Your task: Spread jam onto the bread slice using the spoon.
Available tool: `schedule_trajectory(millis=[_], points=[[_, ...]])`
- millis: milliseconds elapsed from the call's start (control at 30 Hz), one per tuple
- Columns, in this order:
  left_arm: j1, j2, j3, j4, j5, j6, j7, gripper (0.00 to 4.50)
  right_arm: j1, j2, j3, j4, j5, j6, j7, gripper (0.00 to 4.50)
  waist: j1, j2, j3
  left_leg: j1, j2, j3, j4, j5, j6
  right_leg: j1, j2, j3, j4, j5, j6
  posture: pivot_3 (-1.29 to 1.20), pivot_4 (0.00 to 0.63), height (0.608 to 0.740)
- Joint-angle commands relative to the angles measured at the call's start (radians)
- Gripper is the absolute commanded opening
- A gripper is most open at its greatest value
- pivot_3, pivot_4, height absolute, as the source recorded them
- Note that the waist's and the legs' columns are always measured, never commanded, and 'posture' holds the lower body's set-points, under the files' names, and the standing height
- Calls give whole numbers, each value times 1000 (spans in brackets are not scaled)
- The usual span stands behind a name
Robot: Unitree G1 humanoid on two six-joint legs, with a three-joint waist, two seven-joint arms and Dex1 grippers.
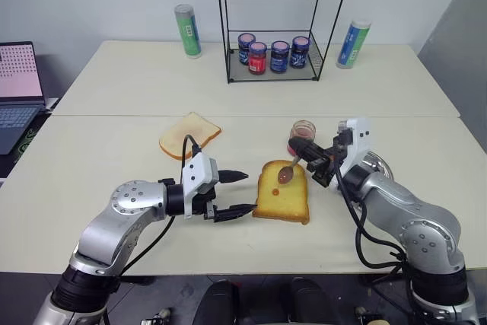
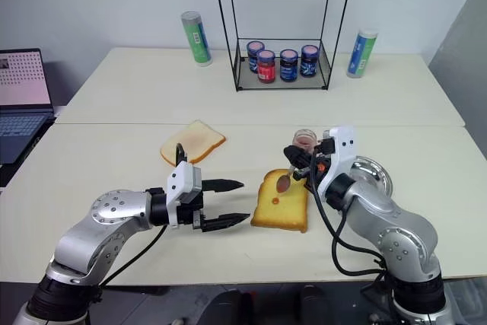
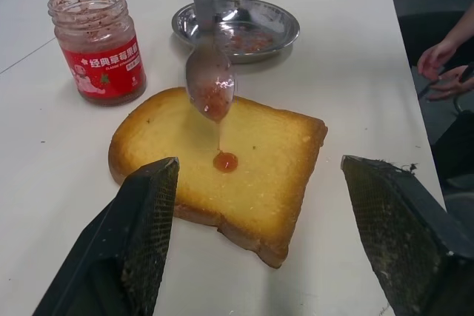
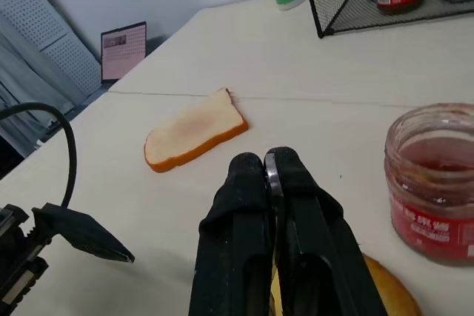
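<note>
Left wrist view, progress: jam (image 3: 225,161) is dripping from the spoon (image 3: 209,83) onto the bread slice (image 3: 222,164) as one small blob; spreading is remaining.
Right gripper (image 4: 266,164): fingers are clamping the spoon's handle.
Left gripper (image 1: 237,192): fingers are gaping wide, empty, at the slice's 9 o'clock.
Jar (image 3: 98,46): sitting at the slice's 1 o'clock in the eye views.

Bright, even, diffuse indoor light across the pale tabletop (image 1: 114,150), seemingly from overhead. Soft, short shadows beneath the bread slice (image 1: 283,192) and the wire rack (image 1: 275,36). Mild glare on the round steel dish (image 3: 235,29) and a glossy highlight on the spoon (image 3: 209,79) bowl. Head views crisp throughout. In the wrist views, near black fingers (image 4: 252,242) slightly soft, backgrounds reasonably sharp, some wide-angle stretching toward the edges.
</note>
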Motion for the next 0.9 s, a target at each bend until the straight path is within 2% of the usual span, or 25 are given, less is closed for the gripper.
schedule_trajectory(millis=[33, 100, 267, 367, 767, 900], points=[[6, 7, 19, -41, -5, -16, 8, 3661, -28, -6, 7, -13, -42, -30, 52, 29, 0, 0, 0, 0, 0, 0, 0, 0, 0, 0, 0, 0, 0, 0, 0, 0, 150, 740], [6, 9, 23, -41, -5, -15, 10, 3661, -27, 17, -12, 1, -30, -20, 41, 29, 0, 0, 0, 0, 0, 0, 0, 0, 0, 0, 0, 0, 0, 0, 0, 0, 150, 740], [13, 14, 32, -41, -8, -12, 14, 3661, 35, 201, -180, 117, 342, 46, -236, 29, 0, -2, -1, 0, 0, 0, 0, 0, 0, 1, 0, 0, 1, 0, 0, 0, 150, 740], [17, 12, 27, -47, -10, -10, 20, 3661, 53, 248, -206, 165, 457, 53, -330, 29, -1, -2, -1, 0, 0, 0, 0, 0, 0, 1, -1, 0, 1, 0, 0, 0, 150, 740], [14, 8, 19, -51, -9, -5, 27, 3661, 104, 219, -207, 266, 435, 45, -306, 29, -1, -2, -1, 1, 0, 0, 0, 0, 0, 1, -1, 0, 1, 0, 0, 0, 150, 740], [12, 6, 16, -51, -8, -5, 26, 3661, 129, 94, -292, 269, 460, 61, -277, 29, 3, -2, -1, 1, 0, 0, 0, 0, 0, 1, -1, 0, 1, 0, 0, 0, 150, 740]])
